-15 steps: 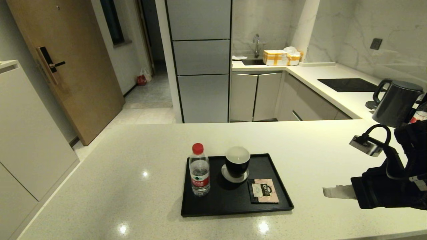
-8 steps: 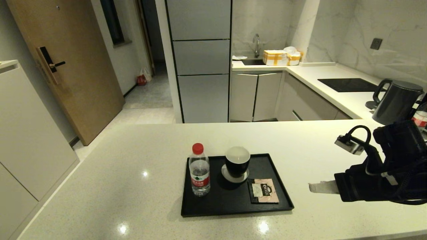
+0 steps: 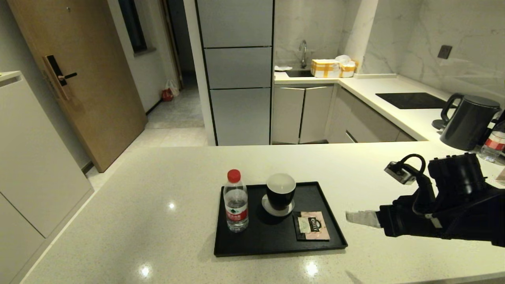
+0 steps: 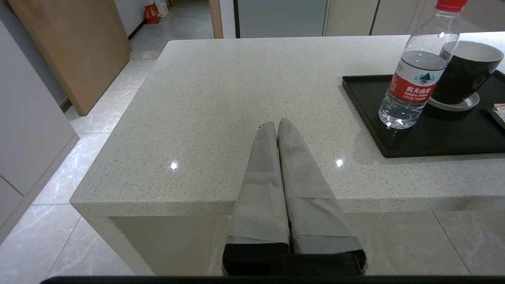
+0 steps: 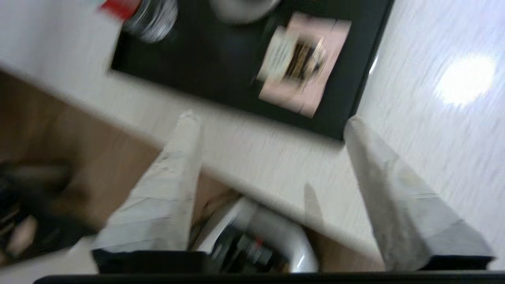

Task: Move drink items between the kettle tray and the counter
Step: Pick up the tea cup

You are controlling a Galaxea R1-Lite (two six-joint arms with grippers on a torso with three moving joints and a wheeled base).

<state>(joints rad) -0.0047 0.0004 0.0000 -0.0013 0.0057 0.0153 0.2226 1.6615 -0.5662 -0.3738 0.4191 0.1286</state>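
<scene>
The black kettle tray point(image 3: 272, 240) lies on the cream counter point(image 3: 158, 197). On it the black cup point(image 3: 280, 192) stands upright on a pale saucer, and the pink-and-black tea sachet point(image 3: 312, 225) lies flat near the tray's right front corner. My right gripper point(image 3: 349, 217) hovers just right of the tray, apart from it. Seen from the right wrist, that gripper point(image 5: 270, 118) is open and empty, with the sachet point(image 5: 303, 63) and tray point(image 5: 205, 59) beyond its tips. My left gripper point(image 4: 276, 124) is shut and empty over the counter's near edge, left of the tray point(image 4: 414, 146) and cup point(image 4: 467, 69).
A red-capped water bottle point(image 3: 236, 201) stands on the tray's left side, beside the cup. A dark kettle point(image 3: 469, 122) and a second bottle point(image 3: 495, 144) stand at the far right. The glossy hob panel point(image 3: 412, 100) lies behind them.
My right arm has swung left across the counter, bringing its gripper close to the tray's right edge. The cup, sachet and bottle have not moved.
</scene>
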